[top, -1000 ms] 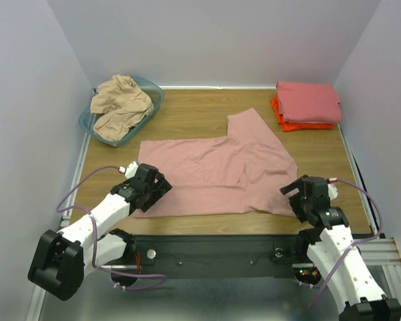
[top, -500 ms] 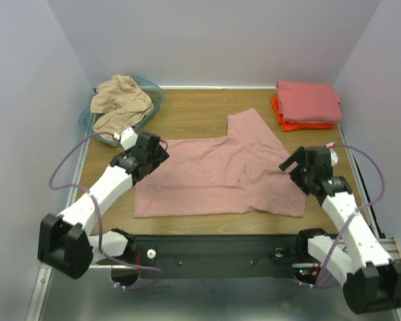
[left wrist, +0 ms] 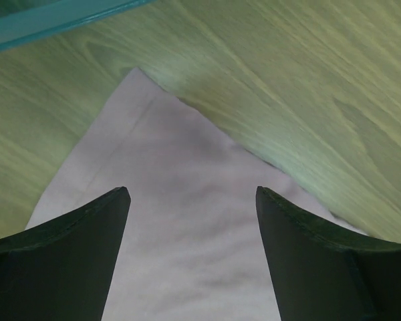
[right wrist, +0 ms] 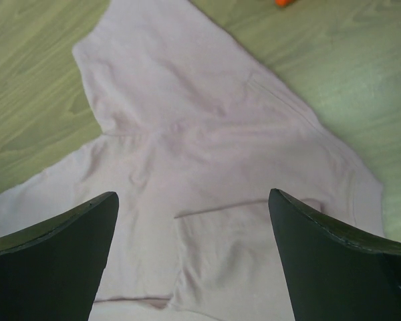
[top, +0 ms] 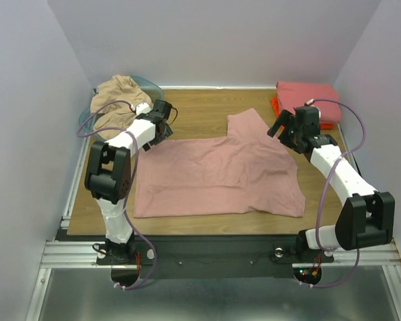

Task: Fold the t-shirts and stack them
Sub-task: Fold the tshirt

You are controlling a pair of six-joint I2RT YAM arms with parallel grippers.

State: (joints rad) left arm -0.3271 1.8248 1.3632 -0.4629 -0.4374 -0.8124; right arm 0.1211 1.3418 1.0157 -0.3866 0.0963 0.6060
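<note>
A dusty pink t-shirt [top: 217, 174] lies spread flat on the wooden table, one sleeve pointing to the far side. My left gripper [top: 160, 122] is open and hovers above the shirt's far left corner [left wrist: 180, 221], not touching it. My right gripper [top: 282, 130] is open above the shirt's far right part [right wrist: 207, 154], near the sleeve. A tan-beige t-shirt [top: 117, 100] is crumpled in the teal basket [top: 155, 90]. A folded coral pink t-shirt [top: 307, 99] lies on a folded bright orange t-shirt [top: 276, 107] at the far right.
The basket rim [left wrist: 53, 20] runs just beyond the pink shirt's corner in the left wrist view. An edge of the orange shirt [right wrist: 283, 3] shows at the top of the right wrist view. Walls enclose the wooden table [top: 194, 110] on three sides.
Both arms have swung from the shirt's near corners out to its far side, the left to the far left corner, the right to the far right. Both stayed open. The shirt has not moved.
</note>
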